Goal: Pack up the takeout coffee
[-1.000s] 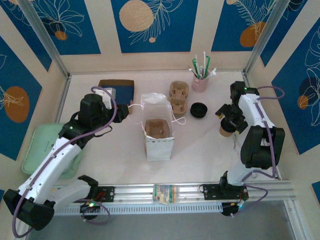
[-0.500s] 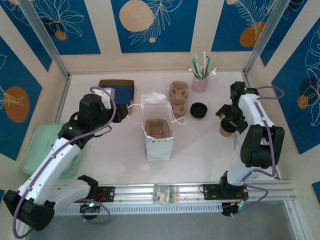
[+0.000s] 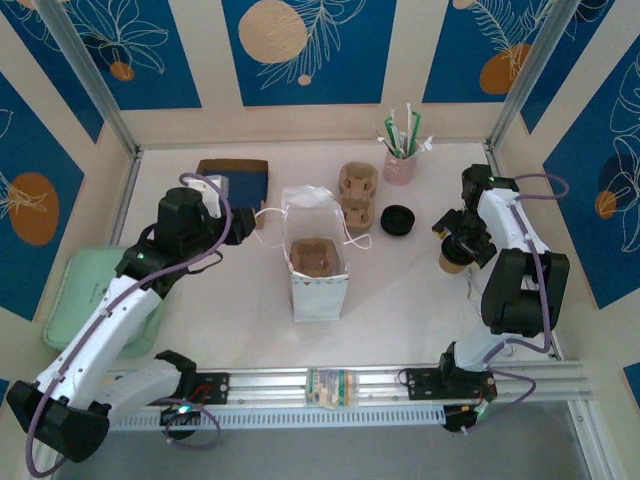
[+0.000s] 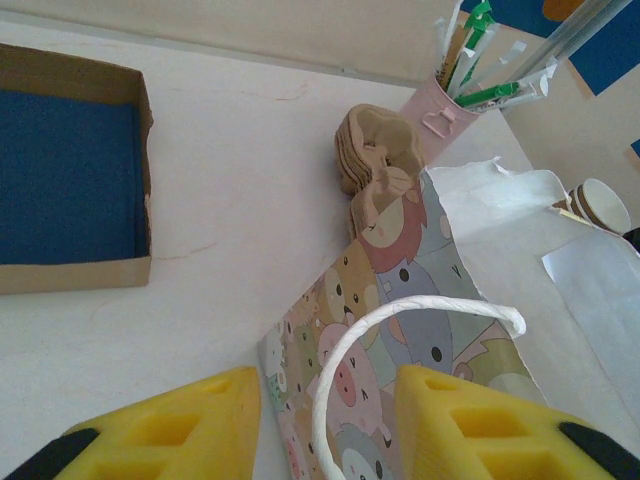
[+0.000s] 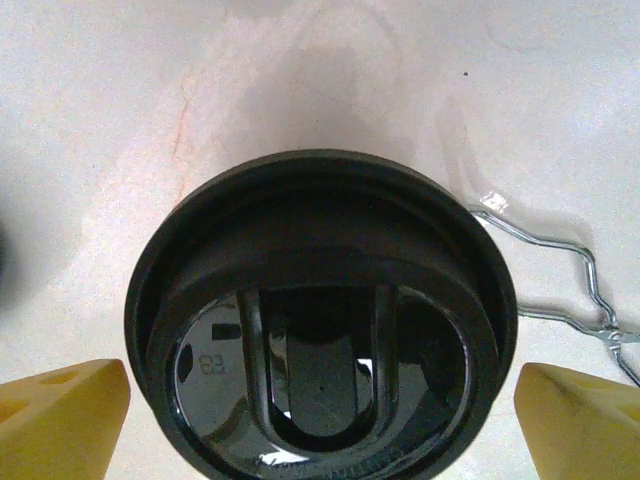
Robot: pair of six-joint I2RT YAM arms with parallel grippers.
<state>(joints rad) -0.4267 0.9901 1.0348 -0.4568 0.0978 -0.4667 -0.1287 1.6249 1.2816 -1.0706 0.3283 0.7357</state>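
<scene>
takeout coffee (image 5: 320, 330) stands upright on the right side of the desk (image 3: 400, 300), its round black lid facing the right wrist camera. the right fingers (image 5: 60, 420) are spread wide, one yellow pad on each side of the lid, released and gripping nothing. from above, the tan cup shows just below that arm's wrist, right of a loose black lid (image 3: 398, 219) and well apart from the white paper bag (image 3: 318, 285). a thin bent wire (image 5: 560, 270) lies on the desk just beside the cup.

the bag stands open near the middle of the desk with a tan insert inside. the left fingers (image 4: 170, 430) sit at its left side, parted, with the white handle loop (image 4: 400, 312) passing between the pads but not pinched. behind the bag are a stack of pulp cup carriers (image 3: 358, 193) and a pink cup of straws (image 3: 400, 165). a blue-lined cardboard tray (image 3: 233, 180) sits at the back left.
</scene>
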